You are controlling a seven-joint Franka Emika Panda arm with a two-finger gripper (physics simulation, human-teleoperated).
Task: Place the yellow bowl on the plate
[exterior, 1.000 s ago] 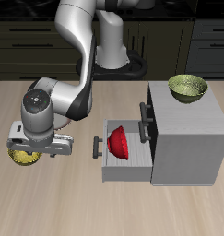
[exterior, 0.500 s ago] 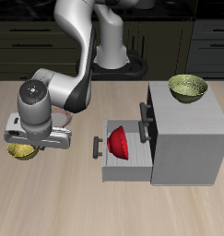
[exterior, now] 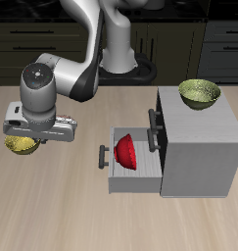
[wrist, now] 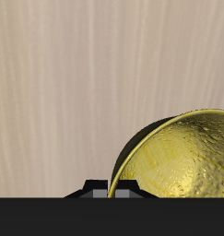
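The yellow bowl [exterior: 23,145] hangs under my gripper [exterior: 29,138], lifted a little above the wooden table. In the wrist view the bowl [wrist: 182,161] shows its speckled golden inside, and my gripper [wrist: 111,188] is shut on its rim, one finger inside and one outside. Only a sliver of the plate shows behind my hand in the exterior view; my arm and hand cover the table just behind the bowl.
A grey cabinet [exterior: 204,132] stands on the table beside my arm. Its open drawer [exterior: 130,175] holds a red bowl [exterior: 127,151]. An olive yellow-green bowl [exterior: 200,93] sits on the cabinet's top. Bare wooden table lies towards the front edge.
My gripper has risen and moved back from the table's front edge, carrying the yellow bowl with it. The cabinet and the other bowls have not moved.
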